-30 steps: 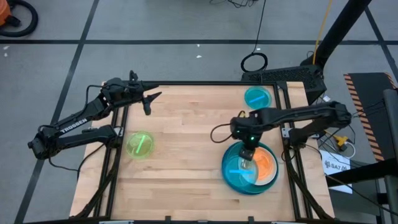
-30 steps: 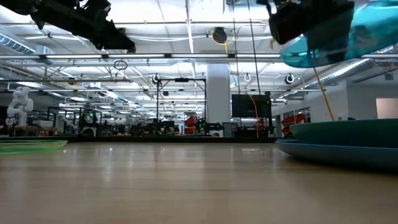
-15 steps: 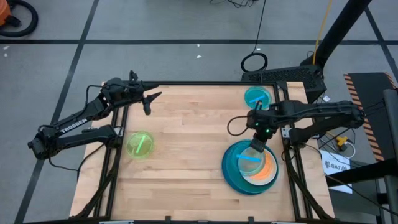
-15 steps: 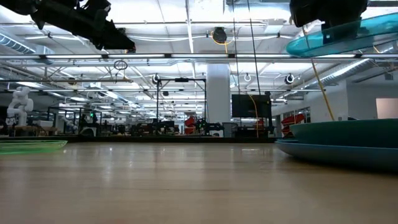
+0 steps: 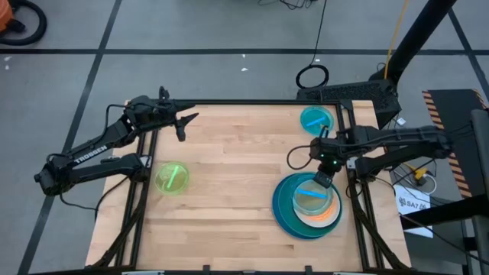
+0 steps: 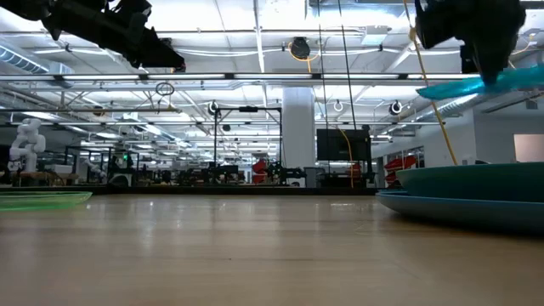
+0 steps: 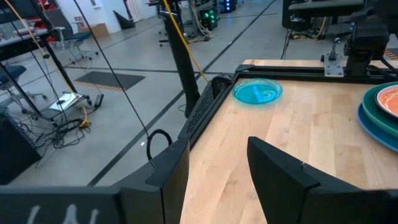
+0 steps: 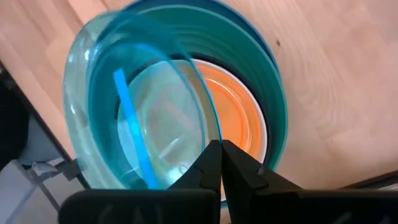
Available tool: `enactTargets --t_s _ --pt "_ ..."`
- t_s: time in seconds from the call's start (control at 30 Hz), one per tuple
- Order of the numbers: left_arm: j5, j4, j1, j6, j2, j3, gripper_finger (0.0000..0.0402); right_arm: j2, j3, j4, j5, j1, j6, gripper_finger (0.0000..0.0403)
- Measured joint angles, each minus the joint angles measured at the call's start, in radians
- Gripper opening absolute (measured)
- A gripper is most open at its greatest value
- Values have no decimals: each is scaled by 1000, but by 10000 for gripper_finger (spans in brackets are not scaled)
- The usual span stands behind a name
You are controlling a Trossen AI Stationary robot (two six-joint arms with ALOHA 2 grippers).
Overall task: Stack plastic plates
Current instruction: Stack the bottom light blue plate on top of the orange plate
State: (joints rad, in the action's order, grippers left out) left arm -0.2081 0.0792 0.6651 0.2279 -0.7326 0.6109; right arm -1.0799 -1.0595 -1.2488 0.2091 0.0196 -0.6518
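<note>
right gripper [image 5: 324, 178] – clamps cyan plate [image 5: 312, 196] | stack [image 5: 284, 218] – lower plates mostly hidden

Illumination is bright and even, from ceiling light strips [image 6: 255, 76] visible in the low view. Shadows on the table [image 5: 229, 191] are soft. The near table surface appears blurred.

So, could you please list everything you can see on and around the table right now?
Held cyan plate: one, translucent cyan, above the stack, in the right gripper.
Stack: blue plate lowest, teal on it, orange on top; near right of the table.
Second cyan plate: one, translucent cyan, far right corner.
Green plate: one, lime, left side.
Table: one, light wood.
Right gripper: shut on the held cyan plate's rim.
Left gripper: open, raised at the far left.
</note>
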Motion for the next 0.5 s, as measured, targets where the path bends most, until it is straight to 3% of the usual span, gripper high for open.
enactTargets --t_s 0.5 --pt "0 0 0 0 0 0 170 205 352 255 31 0 -97 0"
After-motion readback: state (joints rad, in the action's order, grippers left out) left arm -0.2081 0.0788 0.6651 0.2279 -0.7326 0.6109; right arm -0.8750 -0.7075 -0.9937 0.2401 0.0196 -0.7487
